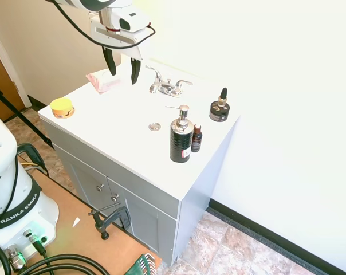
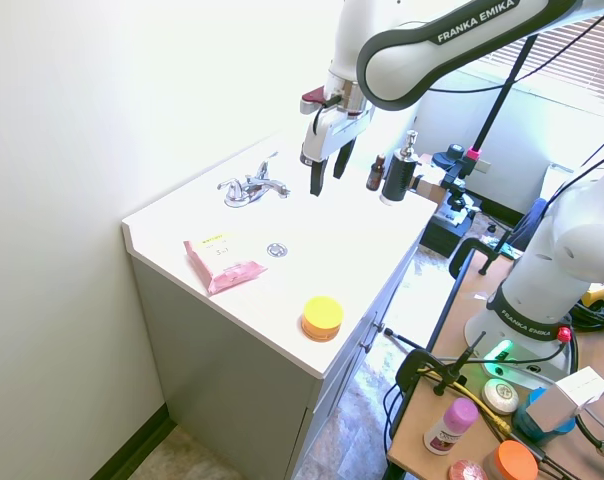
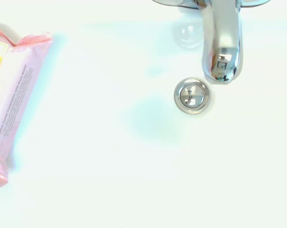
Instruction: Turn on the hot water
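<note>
The gripper (image 1: pixel 122 67) hangs in the air above the white vanity top (image 1: pixel 121 123), its 2 dark fingers (image 1: pixel 110 62) spread apart and pointing down with nothing between them. It sits over the sink area, just beside the chrome faucet (image 1: pixel 168 86) but not touching it – in the second exterior view the gripper (image 2: pixel 323 166) is clear of the faucet (image 2: pixel 252 187), off to the spout side.

The faucet stands at the back of the counter near the wall, a short spout with 2 slim levers. The hot water lever (image 1: pixel 154 73) is the one left of the spout in the first exterior view; it angles up and back, untouched. The wrist view looks straight down on the spout (image 3: pixel 222 42) and the round chrome drain (image 3: pixel 192 96) just beside its tip.

A pink packet (image 1: pixel 102 81) lies flat on the counter, near the faucet on the hot lever's side, and shows at the edge of the wrist view (image 3: pixel 13 99). A yellow jar (image 1: pixel 62 107) sits at the counter's front corner. Toward the other end stand a black pump bottle (image 1: pixel 181 137) with a chrome top, a small dark bottle (image 1: pixel 196 138) touching or just beside it, and a dark round jar (image 1: pixel 219 109) with a dropper bottle (image 1: pixel 223 97) on it or behind it – I cannot tell which
</note>
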